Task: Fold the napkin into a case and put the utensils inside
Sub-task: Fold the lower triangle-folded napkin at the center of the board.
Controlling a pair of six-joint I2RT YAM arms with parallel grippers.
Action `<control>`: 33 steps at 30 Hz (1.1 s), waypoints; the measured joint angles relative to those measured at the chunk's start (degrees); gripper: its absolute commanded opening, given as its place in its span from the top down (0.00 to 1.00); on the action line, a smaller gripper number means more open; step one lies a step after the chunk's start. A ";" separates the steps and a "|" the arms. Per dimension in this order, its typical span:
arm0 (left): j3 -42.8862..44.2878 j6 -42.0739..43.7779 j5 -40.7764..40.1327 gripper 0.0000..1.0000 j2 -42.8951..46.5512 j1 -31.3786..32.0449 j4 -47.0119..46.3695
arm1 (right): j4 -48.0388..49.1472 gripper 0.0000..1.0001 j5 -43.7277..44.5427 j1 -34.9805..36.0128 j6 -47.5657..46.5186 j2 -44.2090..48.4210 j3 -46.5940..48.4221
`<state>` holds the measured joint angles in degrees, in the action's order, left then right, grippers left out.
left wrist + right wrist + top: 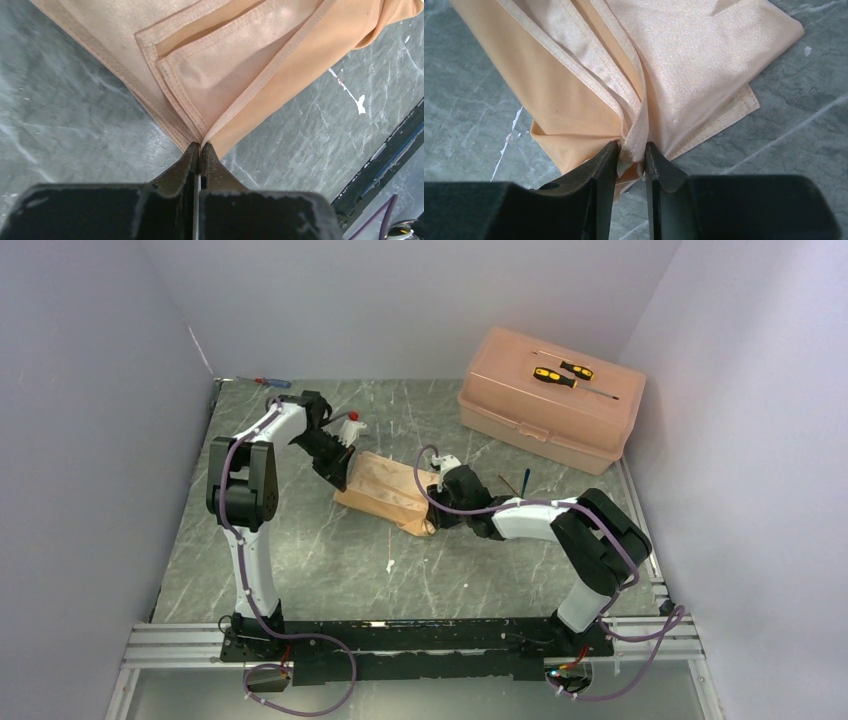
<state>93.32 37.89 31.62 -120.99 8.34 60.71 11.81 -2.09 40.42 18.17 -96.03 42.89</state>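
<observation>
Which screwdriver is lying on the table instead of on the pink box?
The red-and-blue screwdriver by the far left wall; both yellow-and-black screwdrivers rest on the box lid.

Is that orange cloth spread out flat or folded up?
Folded. The napkin shows several stacked hemmed layers with a diagonal flap in the left wrist view, and bunched pleats in the right wrist view.

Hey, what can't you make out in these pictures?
- Utensils: top view, thin slivers beyond the right arm, too small to identify.
- Right tool: right wrist view, bunched napkin fills the gap; gripping or merely straddling, unclear.
- Napkin's right end: top view, right arm covers it.
</observation>
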 measured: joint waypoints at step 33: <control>7.82 -10.91 4.70 0.96 -6.95 -0.04 -5.07 | -13.14 0.43 -13.44 -4.33 -4.55 6.58 7.15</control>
<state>101.14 26.98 36.32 -127.94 8.29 55.64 -1.32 -15.53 36.10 13.63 -89.45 50.04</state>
